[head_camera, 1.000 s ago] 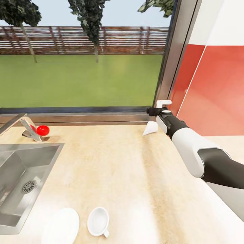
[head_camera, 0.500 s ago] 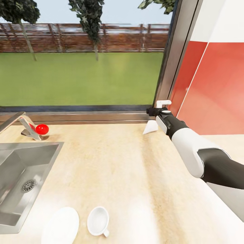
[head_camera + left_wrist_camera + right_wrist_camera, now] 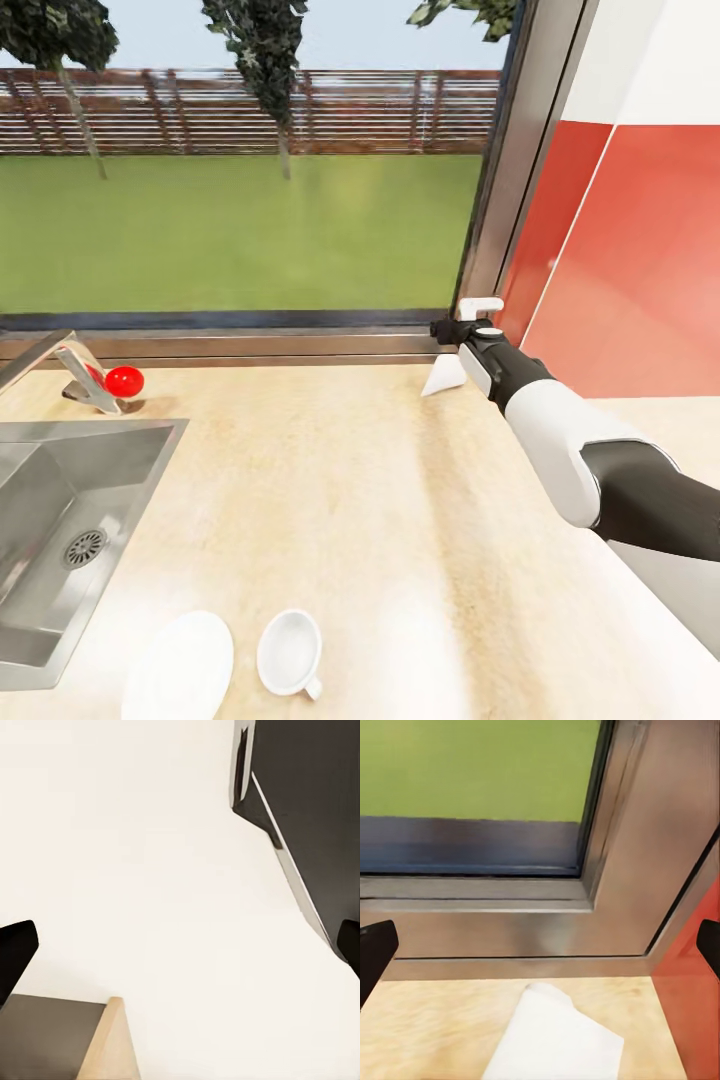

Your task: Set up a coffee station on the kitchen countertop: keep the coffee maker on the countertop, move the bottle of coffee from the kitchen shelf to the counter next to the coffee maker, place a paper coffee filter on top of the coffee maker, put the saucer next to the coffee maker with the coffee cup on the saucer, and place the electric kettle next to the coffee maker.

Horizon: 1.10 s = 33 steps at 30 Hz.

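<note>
A white paper coffee filter lies on the beige countertop in the far corner under the window. My right gripper hangs just above and behind it, open. In the right wrist view the filter lies low between the spread black fingertips, with nothing touching it. Near the counter's front edge a white saucer lies beside a white coffee cup, which stands on the counter and not on the saucer. My left gripper is open over a pale surface.
A steel sink is set in the counter at the left, with a faucet and a red knob behind it. The metal window frame and a red wall close off the corner beside the filter.
The head view has shifted slightly. My right gripper stays in nearly the same place above the filter.
</note>
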### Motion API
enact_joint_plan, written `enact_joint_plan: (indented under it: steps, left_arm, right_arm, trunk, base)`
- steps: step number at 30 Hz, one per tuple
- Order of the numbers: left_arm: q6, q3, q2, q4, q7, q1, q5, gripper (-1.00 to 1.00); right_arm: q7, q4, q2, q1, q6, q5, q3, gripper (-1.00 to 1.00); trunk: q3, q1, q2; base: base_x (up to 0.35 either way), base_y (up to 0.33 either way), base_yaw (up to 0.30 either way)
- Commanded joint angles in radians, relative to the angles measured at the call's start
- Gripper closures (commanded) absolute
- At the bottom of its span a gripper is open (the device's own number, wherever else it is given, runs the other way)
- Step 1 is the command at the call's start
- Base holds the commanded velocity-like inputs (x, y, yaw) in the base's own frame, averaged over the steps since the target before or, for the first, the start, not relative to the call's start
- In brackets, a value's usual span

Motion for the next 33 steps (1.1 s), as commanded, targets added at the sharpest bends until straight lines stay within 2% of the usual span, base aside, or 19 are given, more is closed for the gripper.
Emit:
enact_joint_plan:
  steps: [1,17,33]
  left_arm:
    - [-0.001,0.001,0.000,-0.002,0.001,0.001,0.003,-1.00]
    - [-0.008,-0.002,0.006,0.033,0.003,0.003,0.000,-1.00]
    - [-0.002,-0.004,0.005,0.040,0.005,0.003,-0.001,-1.00]
  right_arm:
    - [-0.005,-0.002,0.000,-0.001,0.007,0.000,0.006,-1.00]
    - [-0.016,-0.020,-0.006,-0.003,0.019,-0.004,0.001,-1.00]
    - [-0.016,-0.019,-0.008,-0.003,0.021,-0.003,0.000,-1.00]
  trunk:
    - [-0.002,0.001,-0.002]
    - [-0.002,0.001,-0.002]
    - [-0.014,0.001,-0.002]
  base:
    - [0.000,0.000,0.000]
    - [0.000,0.000,0.003]
    - [0.000,0.000,0.091]
